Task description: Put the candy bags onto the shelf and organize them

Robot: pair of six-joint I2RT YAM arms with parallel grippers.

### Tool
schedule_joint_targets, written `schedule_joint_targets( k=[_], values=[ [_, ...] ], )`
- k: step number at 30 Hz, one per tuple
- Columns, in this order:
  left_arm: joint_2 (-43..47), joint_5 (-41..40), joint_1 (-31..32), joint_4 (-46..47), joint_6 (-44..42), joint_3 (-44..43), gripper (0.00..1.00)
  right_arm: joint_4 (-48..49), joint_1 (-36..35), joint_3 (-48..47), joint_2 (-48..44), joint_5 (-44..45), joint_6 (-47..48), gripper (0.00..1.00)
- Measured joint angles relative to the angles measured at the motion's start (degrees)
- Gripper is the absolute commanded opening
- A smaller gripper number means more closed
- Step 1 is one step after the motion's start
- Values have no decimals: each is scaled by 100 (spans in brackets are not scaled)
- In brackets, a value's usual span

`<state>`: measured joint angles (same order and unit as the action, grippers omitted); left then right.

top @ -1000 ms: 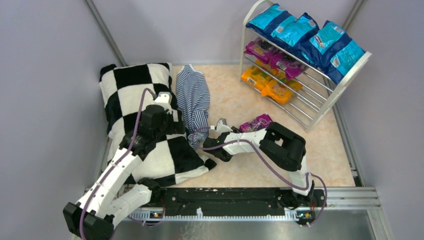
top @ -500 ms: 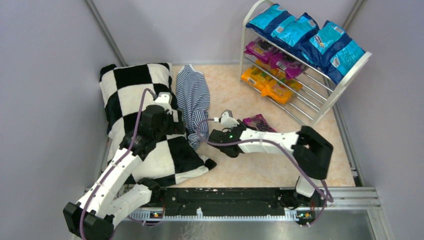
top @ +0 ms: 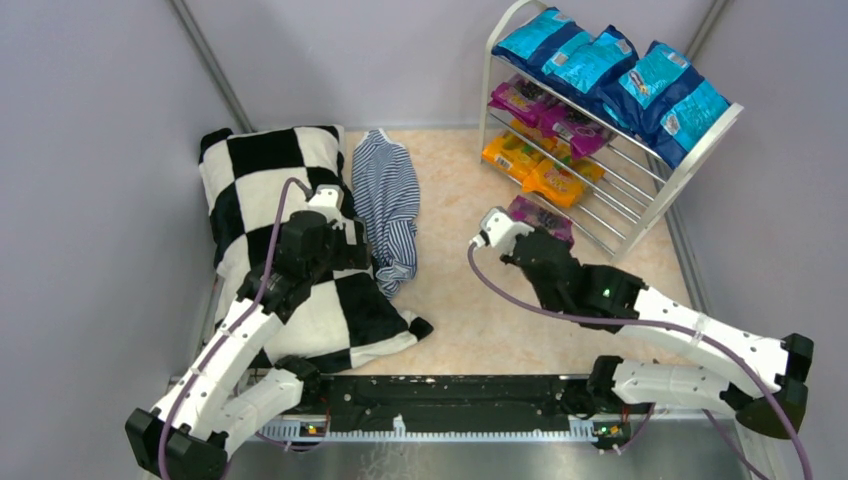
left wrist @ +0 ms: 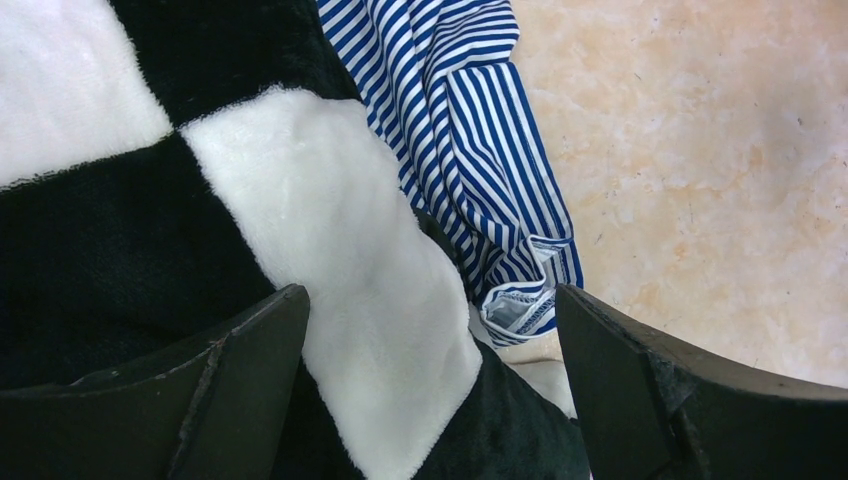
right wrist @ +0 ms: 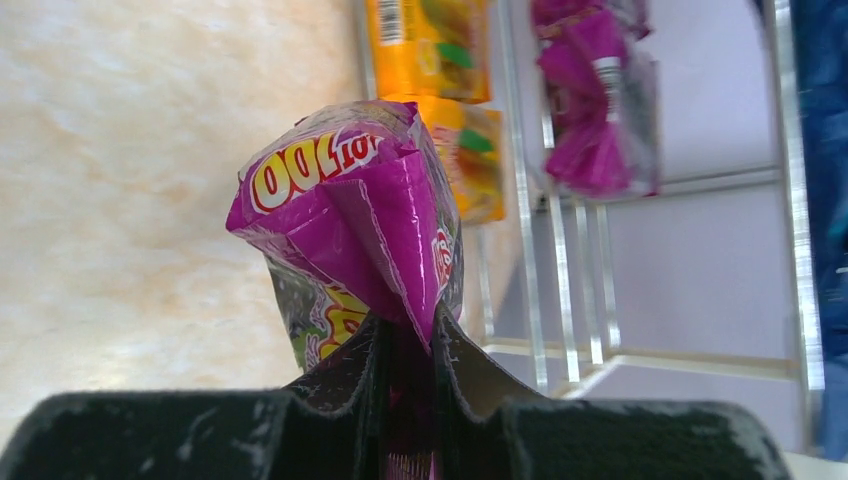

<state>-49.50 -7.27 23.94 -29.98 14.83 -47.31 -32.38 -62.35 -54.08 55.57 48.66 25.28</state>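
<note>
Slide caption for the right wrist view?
Right gripper pinches a purple candy bag, with the shelf just ahead.

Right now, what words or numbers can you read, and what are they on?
"OO" and "OT": yellow letters on the purple candy bag pinched in the right hand; creased, fragments only.
Orange bags: barcode, digits too blurred to read.
Blue bags on the shelf: print too small.

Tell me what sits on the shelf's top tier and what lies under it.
Blue candy bags lie across the top tier of the shelf. Below show purple bags, then orange bags on the lowest tier. The blue bags hide the rear of both lower tiers.
</note>
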Motion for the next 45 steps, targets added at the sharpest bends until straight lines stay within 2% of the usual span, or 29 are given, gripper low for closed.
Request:
schedule_joint_targets(
  k=[11,18,27,33,45],
  values=[
    [7,37,-20,0,-2,9,98,584,1665,-763,258,-61,2629,0],
    [46,48,-20,2,-2,13,98,1204,2625,-1091,426,-254,3679,0],
    [66,177,-22,2,-2,20,98,1440,3316,-1040,695,-597,4207,0],
    [66,254,-22,7,-2,20,98,2197,3869,-586,745,-686,4516,0],
    [63,385,-22,44,-4,35,98,3560,4492,-103,1410,-922,4712,0]
  ],
)
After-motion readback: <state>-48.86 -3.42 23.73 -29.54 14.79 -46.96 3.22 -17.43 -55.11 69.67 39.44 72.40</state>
